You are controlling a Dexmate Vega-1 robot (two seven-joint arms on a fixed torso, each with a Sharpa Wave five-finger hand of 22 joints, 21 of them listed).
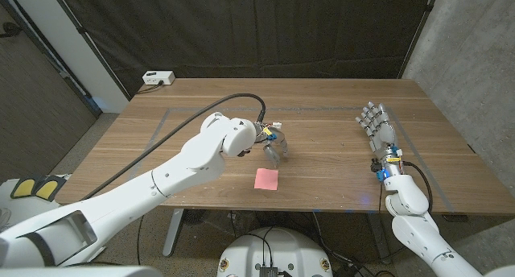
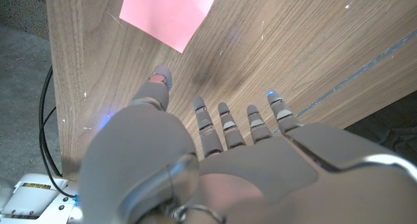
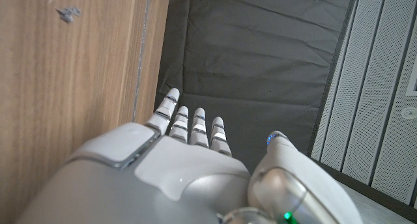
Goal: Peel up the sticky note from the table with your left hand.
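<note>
Wooden table — dark curtain behind

A lab: black curtain backs a wooden table.

A wooden table with visible grain is spanning the middle of the head view. A pink sticky note is lying flat on it, near the lower centre of the frame. A white box is sitting at the table's upper left corner.
</note>
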